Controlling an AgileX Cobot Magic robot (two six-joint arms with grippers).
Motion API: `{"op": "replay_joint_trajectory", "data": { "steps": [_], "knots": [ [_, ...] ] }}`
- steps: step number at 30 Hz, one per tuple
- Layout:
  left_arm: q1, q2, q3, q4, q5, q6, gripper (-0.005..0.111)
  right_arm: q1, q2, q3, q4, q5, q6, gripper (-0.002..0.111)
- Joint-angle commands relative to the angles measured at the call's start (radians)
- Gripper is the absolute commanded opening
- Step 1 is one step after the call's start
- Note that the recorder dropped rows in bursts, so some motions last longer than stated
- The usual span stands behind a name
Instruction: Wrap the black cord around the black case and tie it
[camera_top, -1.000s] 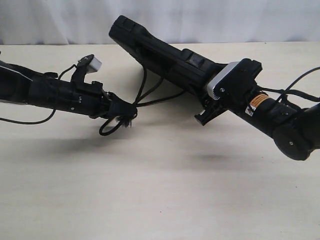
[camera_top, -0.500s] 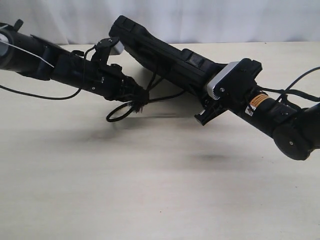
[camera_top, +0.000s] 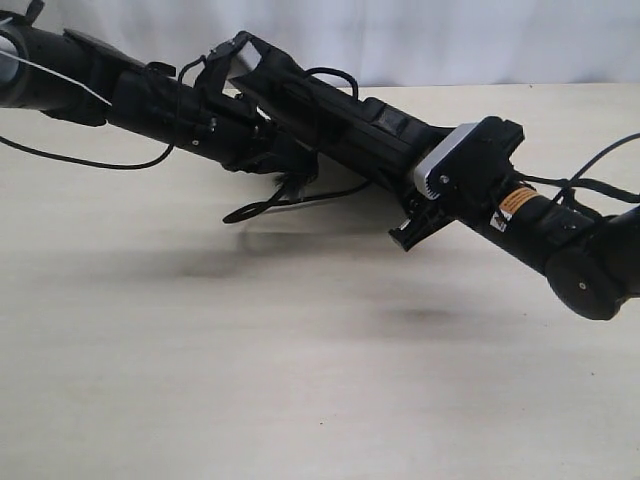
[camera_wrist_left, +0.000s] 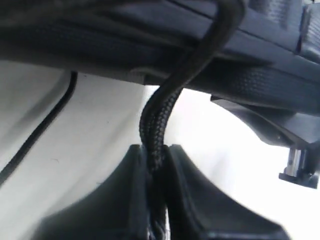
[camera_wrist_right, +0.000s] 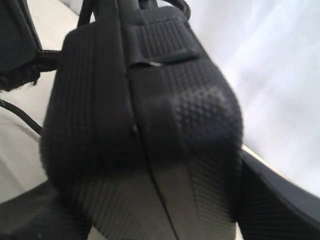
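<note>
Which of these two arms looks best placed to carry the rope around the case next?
Left. The left gripper is shut on the black cord just beneath the black case, with the cord running up over it. The right gripper is occupied, holding the case tilted above the table.

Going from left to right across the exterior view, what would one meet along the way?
left arm → black case → grey wrist camera → orange label → right arm's round joint
</note>
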Motion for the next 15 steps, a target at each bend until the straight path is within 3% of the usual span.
{"op": "replay_joint_trajectory", "data": {
  "steps": [1,6,8,10,12,15],
  "knots": [
    [-0.001,-0.002,-0.008,-0.03,0.003,0.072,0.0,-0.008,0.01,0.009,0.043,0.149,0.032,0.004],
    [-0.001,-0.002,-0.008,-0.037,0.015,0.101,0.0,-0.008,0.01,0.009,-0.055,0.163,-0.004,0.005],
    [-0.001,-0.002,-0.008,-0.037,0.037,0.121,0.0,-0.008,0.01,0.009,-0.055,0.167,-0.029,0.015],
    [-0.001,-0.004,-0.008,-0.037,0.039,0.125,0.0,-0.008,0.01,0.009,-0.05,0.184,-0.029,0.031],
    [-0.001,-0.005,-0.008,-0.048,0.039,0.144,0.0,-0.008,0.01,0.009,-0.05,0.223,-0.052,0.054],
    [-0.001,-0.005,-0.008,-0.053,0.039,0.166,0.0,-0.008,0.004,0.009,-0.05,0.28,-0.117,0.072]
  ]
}}
